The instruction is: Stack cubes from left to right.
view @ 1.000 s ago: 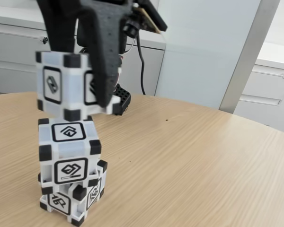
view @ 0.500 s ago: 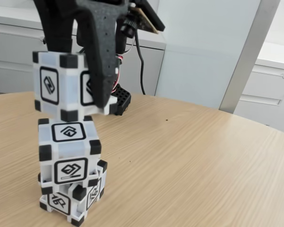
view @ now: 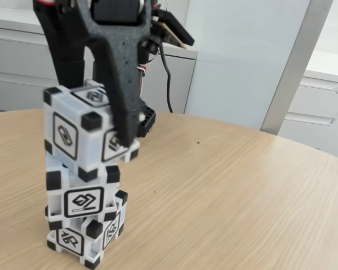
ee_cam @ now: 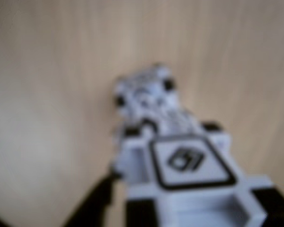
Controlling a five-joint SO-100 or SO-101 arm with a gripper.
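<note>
— What sort of room is this?

— An office, by the look of it. There's a round table (view: 231, 191) of pale wood grain, with low white cabinets (view: 22, 62) along the far wall.

— And the wall?

— A pale blue panel (view: 242, 56) behind the table, a grey slanted post (view: 293, 67) beside it, and another white cabinet (view: 321, 107) at the right. The light is soft and even.

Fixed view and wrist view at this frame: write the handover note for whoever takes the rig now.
Gripper: shut on the top cube, which is tilted and seems to rest on the middle cube.
Middle cube sits on the bottom cube, which is turned at an angle to it, on the wooden table.
Done: two cubes stacked, third brought over them.
Left: level the top cube, release, withdraw. The wrist view is too blurred to check alignment.
</note>
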